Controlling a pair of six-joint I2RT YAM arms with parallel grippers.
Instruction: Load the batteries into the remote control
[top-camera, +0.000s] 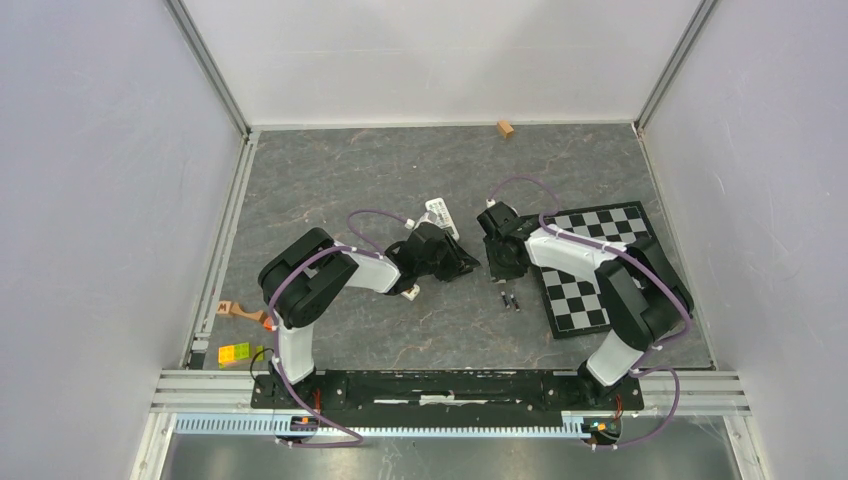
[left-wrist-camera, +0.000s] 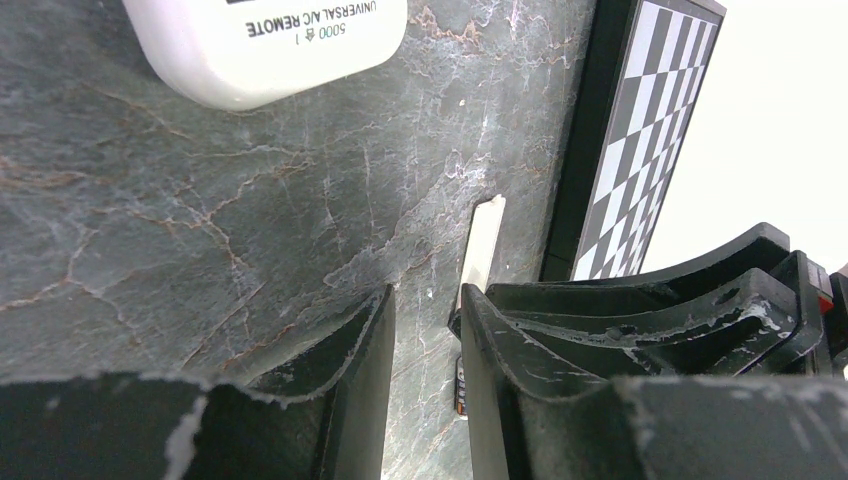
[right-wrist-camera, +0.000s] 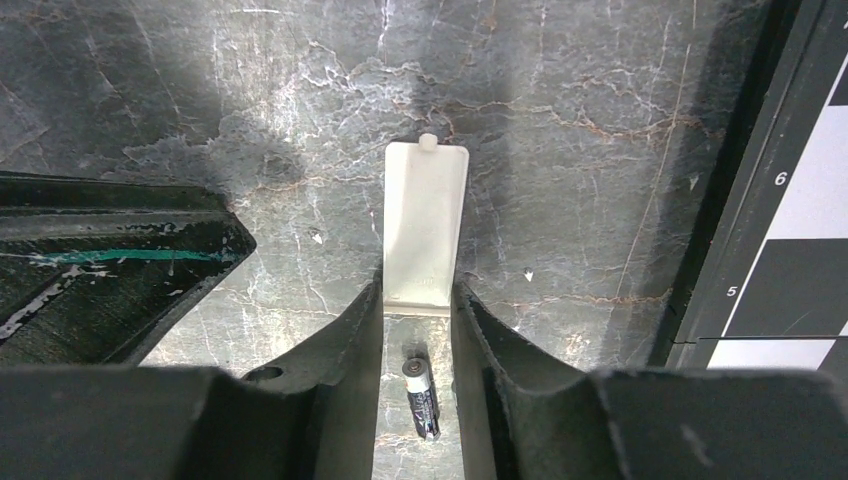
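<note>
The battery lies on the tabletop outside my right claw, near its tips. It looks light, hard, slick and apt to roll, so I would pinch across its middle. Those tips flank a white cover; gripping or not, I cannot tell. My left claw gapes empty.

The left arm folds at its elbow near the table's left edge and reaches right toward the middle; the right arm mirrors it from the right edge. Both wrists sit low over the centre (almost nose to nose). The left gripper holds its jaws narrowly parted. The right gripper points down, jaws also slightly apart; whether they pinch is unclear.
</note>
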